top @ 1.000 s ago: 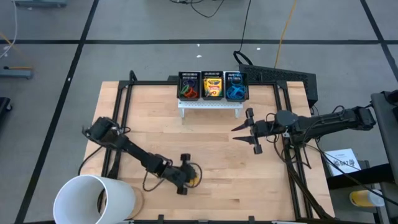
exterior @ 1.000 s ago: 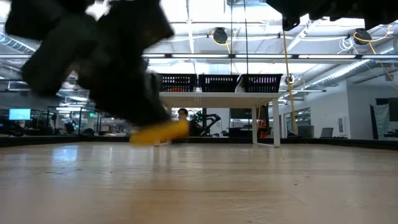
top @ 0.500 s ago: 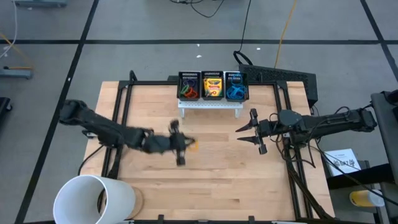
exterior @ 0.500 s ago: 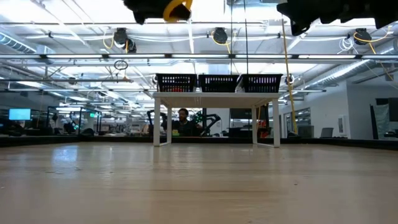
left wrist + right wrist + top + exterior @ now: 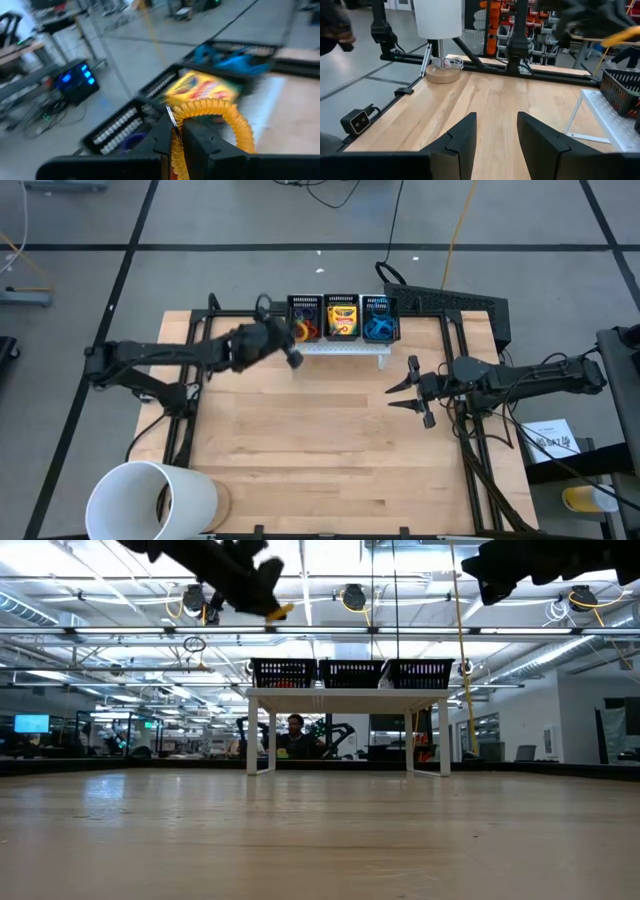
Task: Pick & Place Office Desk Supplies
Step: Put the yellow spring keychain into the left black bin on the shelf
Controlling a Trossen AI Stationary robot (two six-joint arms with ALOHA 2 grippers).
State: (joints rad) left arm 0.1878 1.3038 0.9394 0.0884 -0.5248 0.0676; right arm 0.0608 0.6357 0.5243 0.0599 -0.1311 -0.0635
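High view: the left end effector [image 5: 291, 345], clamped on an orange rubber band [image 5: 212, 112], hovers just beside the left mesh bin [image 5: 303, 318]; judged next: centre above, release. Right end effector [image 5: 413, 389] waits, half-spread.

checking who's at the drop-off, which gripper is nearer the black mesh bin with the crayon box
Left. The left gripper, shut on an orange rubber-band loop, hangs just left of the black mesh bin holding the yellow crayon box. The right gripper, open, hovers over the table's right side, farther away.
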